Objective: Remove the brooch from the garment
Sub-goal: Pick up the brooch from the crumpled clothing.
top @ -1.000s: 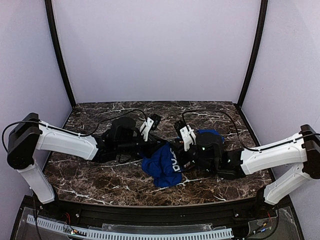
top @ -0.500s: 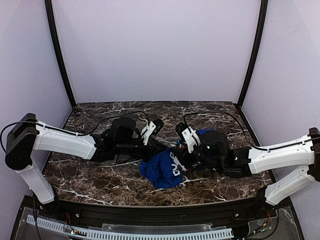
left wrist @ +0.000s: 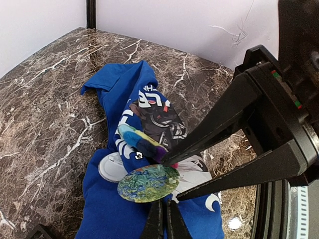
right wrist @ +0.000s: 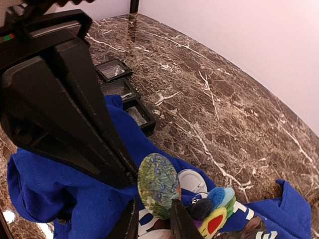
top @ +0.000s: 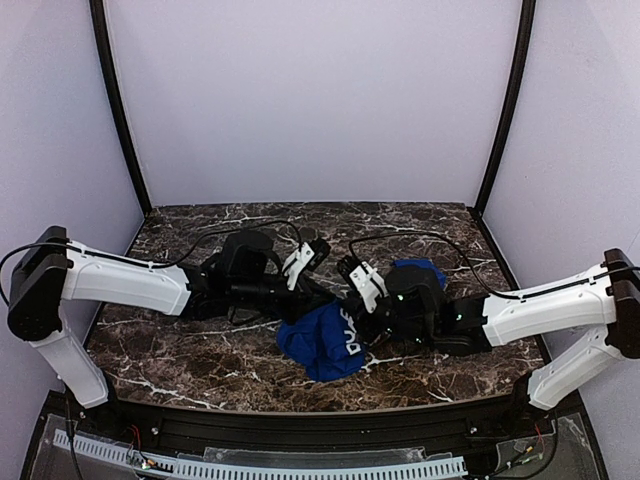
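The blue garment lies bunched at mid-table and also shows in both wrist views. The brooch, a small round disc patterned green, yellow and blue with a pink spot at its edge, stands up from the cloth. My right gripper has a finger on each side of the disc; in the left wrist view its fingers come in from the right. My left gripper is shut on the blue cloth just under the brooch. In the top view both grippers meet over the garment and hide the brooch.
A fuzzy multicoloured patch and a white round badge sit on the garment right beside the brooch. Three small dark square trays stand on the marble just beyond the cloth. Pale walls enclose the table.
My right wrist has shifted left towards the left gripper. The garment has been drawn slightly left and bunched more. The left arm has barely moved.
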Controlling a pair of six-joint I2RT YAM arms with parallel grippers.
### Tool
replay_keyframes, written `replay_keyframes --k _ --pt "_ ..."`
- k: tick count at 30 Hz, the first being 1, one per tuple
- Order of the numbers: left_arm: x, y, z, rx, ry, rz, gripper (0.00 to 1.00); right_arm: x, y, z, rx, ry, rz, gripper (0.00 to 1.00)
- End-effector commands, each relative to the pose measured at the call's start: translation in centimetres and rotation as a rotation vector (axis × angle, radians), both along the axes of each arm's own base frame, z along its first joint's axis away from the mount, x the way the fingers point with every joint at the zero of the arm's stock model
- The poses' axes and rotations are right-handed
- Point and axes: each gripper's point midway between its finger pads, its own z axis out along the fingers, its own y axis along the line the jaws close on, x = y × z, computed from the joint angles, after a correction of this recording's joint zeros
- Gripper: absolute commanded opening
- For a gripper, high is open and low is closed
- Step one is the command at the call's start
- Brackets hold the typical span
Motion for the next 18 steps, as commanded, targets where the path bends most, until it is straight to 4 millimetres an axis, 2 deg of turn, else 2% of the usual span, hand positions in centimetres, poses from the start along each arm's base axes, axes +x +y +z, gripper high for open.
replay_keyframes --k 1,4,9,11,15,16,17,18 --pt "-0.3 -0.2 2.5 -0.039 -0.032 -0.022 0.01 0.9 0.4 1.2 0.025 -0.036 -0.028 0.18" --pt "-0.3 -0.2 2.3 -0.037 -0.030 -0.020 0.01 1.1 0.1 1.3 0.034 -0.052 -0.048 0.02" --pt "-0.4 -0.4 2.3 -0.051 -0.022 -0.024 0.01 1.0 0.1 1.9 0.086 -0.082 -0.057 0.00" --pt "-0.6 -0.4 2.2 -0.056 -0.014 -0.032 0.05 1.2 -0.1 2.1 0.112 -0.100 -0.071 0.00" --pt "-0.8 -0.1 2.7 -0.089 -0.019 -0.026 0.24 1.4 -0.9 2.9 0.199 -0.140 -0.111 0.00" --pt "-0.7 0.1 2.9 -0.095 -0.022 -0.013 0.33 1.4 -1.1 3.3 0.228 -0.151 -0.117 0.00" --pt "-0.8 0.4 3.2 -0.110 -0.032 -0.005 0.36 1.3 -1.3 3.5 0.254 -0.160 -0.120 0.00" --pt "-0.5 0.6 3.7 -0.122 -0.045 0.015 0.44 1.1 -1.5 3.9 0.288 -0.171 -0.119 0.00"
